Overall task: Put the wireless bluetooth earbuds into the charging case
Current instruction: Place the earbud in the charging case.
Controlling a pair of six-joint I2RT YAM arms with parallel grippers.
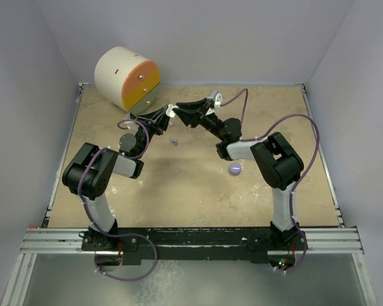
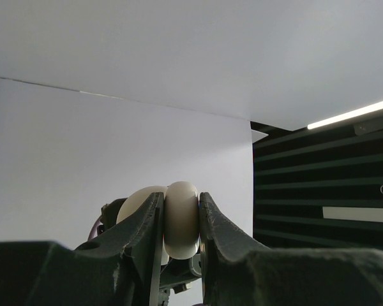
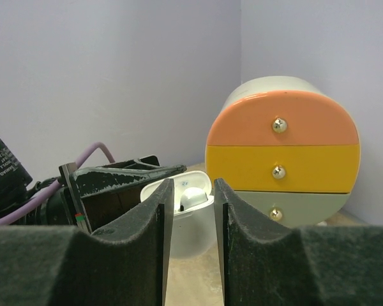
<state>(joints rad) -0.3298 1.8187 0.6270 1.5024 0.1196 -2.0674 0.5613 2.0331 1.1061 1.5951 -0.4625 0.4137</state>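
The left end effector (image 1: pixel 165 115) is clamped on the white charging case (image 2: pixel 181 220), one finger pressed against each of its sides, and holds it over the far middle of the bench (image 1: pixel 198 191), just in front of the round drawer box (image 1: pixel 124 76) with its orange, yellow and pale fronts. The case's lid is up, and a white earbud (image 3: pixel 193 197) sits in the open body. The right end effector (image 3: pixel 189 191) faces the case from the opposite side, tip to tip with the left one; its fingers stand slightly apart with nothing between them. A purple earbud (image 1: pixel 174 141) lies on the bench just near of both tips, and a lilac puck (image 1: pixel 235 168) rests further toward the right arm, well apart from the case
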